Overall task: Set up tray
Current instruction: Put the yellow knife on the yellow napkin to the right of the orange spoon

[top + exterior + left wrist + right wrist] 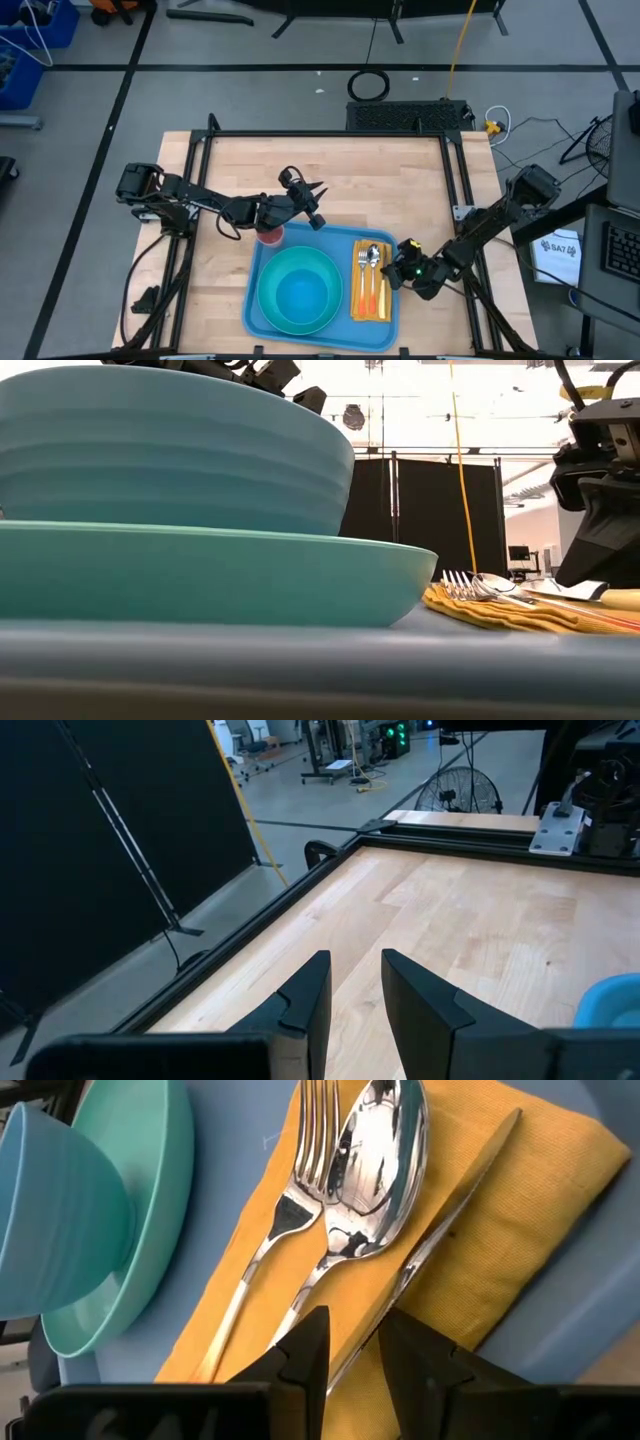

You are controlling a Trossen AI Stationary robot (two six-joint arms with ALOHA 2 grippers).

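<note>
At six o'clock on the pale wooden surface (pixel 400 190) lies the large flat blue plastic tray (pixel 258 310), holding a blue bowl (pixel 298 298) on a teal plate (pixel 150 1210) and a yellow napkin (pixel 372 305). The right gripper (pixel 393 272), fingers nearly closed and empty, hangs just over the knife (pixel 455 1205); better nudge it gently, parallel to the steel spoon (pixel 375 1160) and fork (pixel 285 1210). Farther off, at eleven o'clock, the left gripper (pixel 322 192) hovers with a narrow empty gap, above a pink cup (pixel 270 236).

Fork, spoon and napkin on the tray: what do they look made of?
Fork and spoon: polished metal by the look, mirror-bright with reflections. Napkin: yellow woven cloth, since a fine weave shows. Tray: seemingly smooth blue plastic.
</note>
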